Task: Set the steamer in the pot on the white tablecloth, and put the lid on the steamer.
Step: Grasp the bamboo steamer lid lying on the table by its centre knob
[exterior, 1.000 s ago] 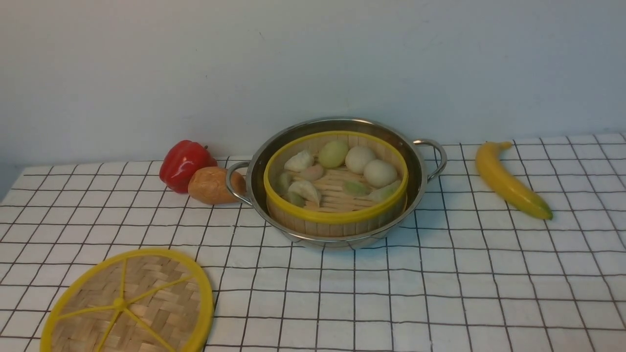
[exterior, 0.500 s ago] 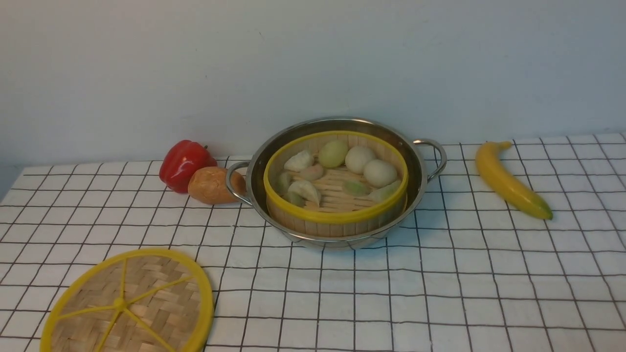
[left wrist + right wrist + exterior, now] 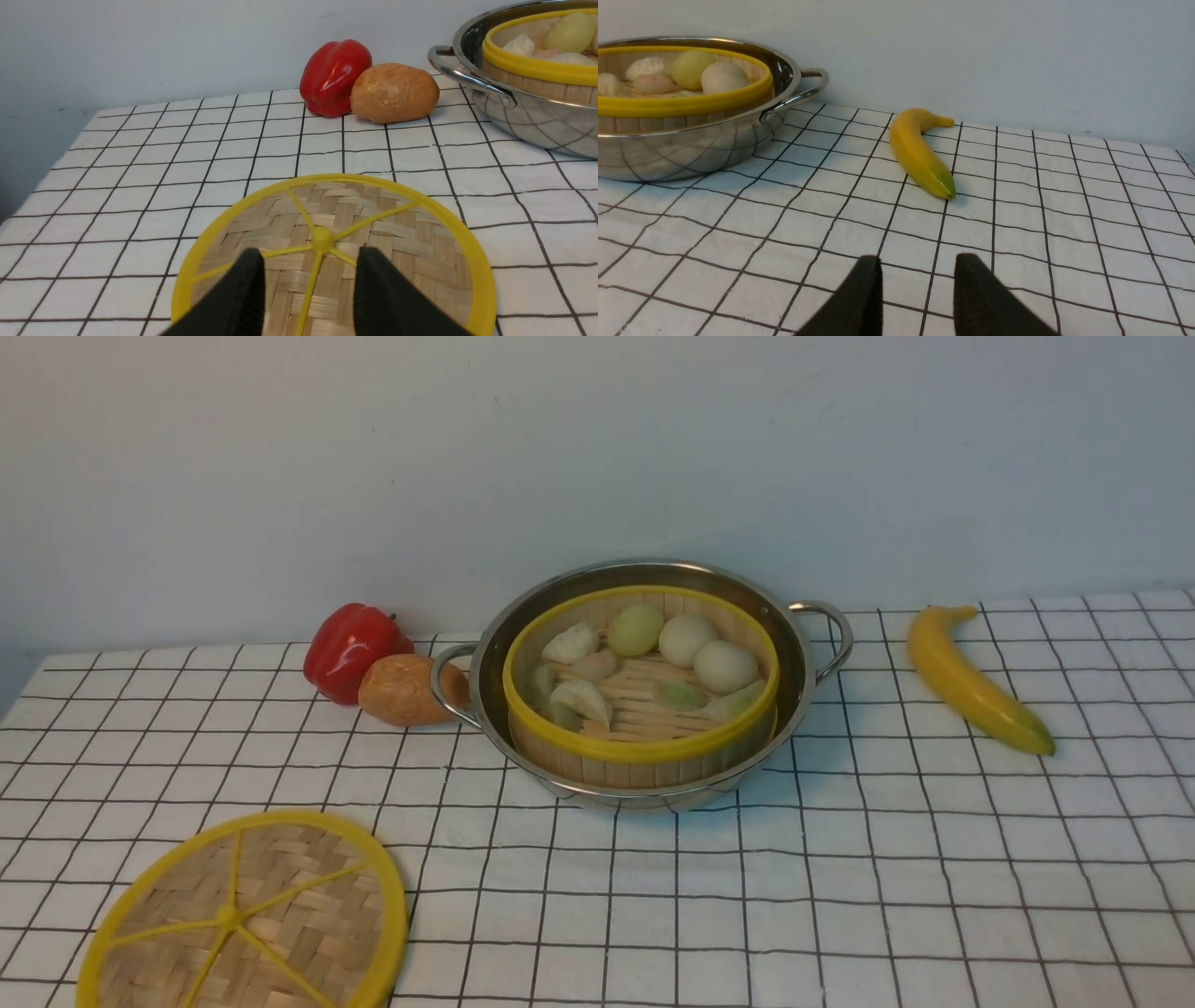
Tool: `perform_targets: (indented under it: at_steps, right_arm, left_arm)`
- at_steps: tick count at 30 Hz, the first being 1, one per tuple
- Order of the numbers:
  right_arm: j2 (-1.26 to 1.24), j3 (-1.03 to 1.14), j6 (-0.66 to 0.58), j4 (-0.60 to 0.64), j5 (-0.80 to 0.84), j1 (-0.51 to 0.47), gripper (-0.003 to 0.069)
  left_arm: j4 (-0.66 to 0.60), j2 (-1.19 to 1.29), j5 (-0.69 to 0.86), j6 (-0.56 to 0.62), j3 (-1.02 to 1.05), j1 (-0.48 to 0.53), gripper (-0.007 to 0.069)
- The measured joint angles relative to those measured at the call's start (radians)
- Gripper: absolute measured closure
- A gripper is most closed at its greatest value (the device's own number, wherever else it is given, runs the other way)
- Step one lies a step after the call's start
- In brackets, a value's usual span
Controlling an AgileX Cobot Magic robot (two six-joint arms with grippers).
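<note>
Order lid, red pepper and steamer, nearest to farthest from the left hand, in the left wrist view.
1. Lid, just under the left hand.
2. Red pepper, ahead, beside the brown roll.
3. Steamer, farther right, inside the pot.

The steamer (image 3: 640, 749), a round bamboo basket with yellow rims, sits upright and uncovered inside the shiny two-handled pot (image 3: 803, 665). The pot stands on the black-gridded white tablecloth (image 3: 840, 896). The lid (image 3: 280, 915), a woven disc with yellow spokes, lies flat at seven o'clock from the pot, well apart.
</note>
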Motion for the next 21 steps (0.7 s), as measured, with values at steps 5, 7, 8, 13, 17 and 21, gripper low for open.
perform_targets:
  at_steps: [5, 7, 8, 13, 17, 21]
  right_arm:
    - [0.0, 0.0, 0.0, 0.0, 0.0, 0.0, 0.0416]
    - [0.0, 0.0, 0.0, 0.0, 0.0, 0.0, 0.0416]
    - [0.0, 0.0, 0.0, 0.0, -0.001, 0.0, 0.0416]
    - [0.0, 0.0, 0.0, 0.0, -0.003, 0.0, 0.0416]
    - [0.0, 0.0, 0.0, 0.0, -0.004, 0.0, 0.0416]
    - [0.0, 0.0, 0.0, 0.0, -0.006, 0.0, 0.0416]
  left_arm:
    - [-0.051, 0.0, -0.112, 0.0, 0.001, 0.0, 0.0365]
    - [-0.079, 0.0, -0.176, -0.002, 0.001, 0.0, 0.0365]
    - [-0.096, 0.0, -0.216, -0.007, 0.001, 0.0, 0.0365]
    - [-0.226, 0.0, -0.339, -0.123, 0.001, 0.0, 0.0365]
    - [-0.282, 0.0, -0.324, -0.214, 0.0, 0.0, 0.0365]
    - [-0.287, 0.021, -0.189, -0.253, -0.074, 0.0, 0.0365]
